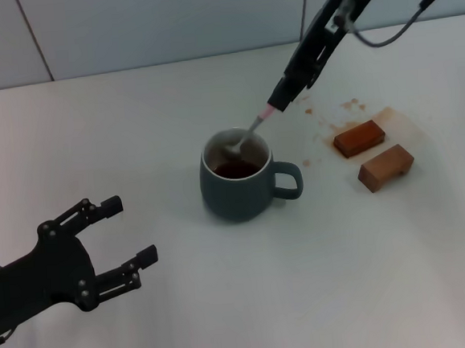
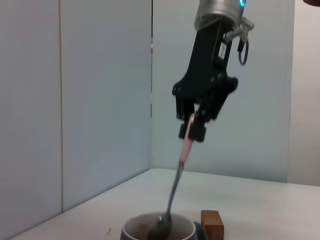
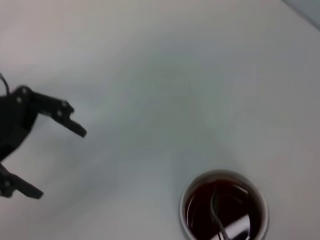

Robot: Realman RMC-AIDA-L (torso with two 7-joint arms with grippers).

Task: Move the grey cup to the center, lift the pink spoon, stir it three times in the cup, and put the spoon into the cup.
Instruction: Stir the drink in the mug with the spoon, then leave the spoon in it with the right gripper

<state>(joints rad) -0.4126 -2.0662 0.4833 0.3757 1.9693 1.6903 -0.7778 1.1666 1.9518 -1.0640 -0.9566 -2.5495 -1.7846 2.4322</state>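
- Your right gripper (image 1: 278, 99) sits in the upper right of the head frame, pinching the pink spoon (image 1: 250, 130) by the top of its pale handle; the metal bowl already dips inside the grey cup (image 1: 237, 182), which stands at mid-frame with its handle toward the right.
- This looks like the stirring step. Keep the pinch firm and high on the handle, and sweep the bowl in small circles inside the rim so it doesn't knock the wall or tip the cup.
- Stay shallow: there's dark liquid (image 3: 225, 210) in there, and a fast sweep would likely slosh it.
- Your left gripper (image 1: 119, 246), lower left of the head frame, rests well apart from the cup with its fingers spread, holding nothing.
- The left wrist view shows what the head view flattens: the spoon (image 2: 176, 189) hangs steeply, nearly upright, from the right gripper (image 2: 192, 125) down into the cup (image 2: 160, 231).
- The right wrist view alone looks straight down into the cup (image 3: 224, 207), at lower right, showing the liquid surface and the spoon's stem (image 3: 216, 212) in it.
- Only the head view shows both brown blocks (image 1: 359, 137) and the brown stains to the cup's right; keep clear of them.
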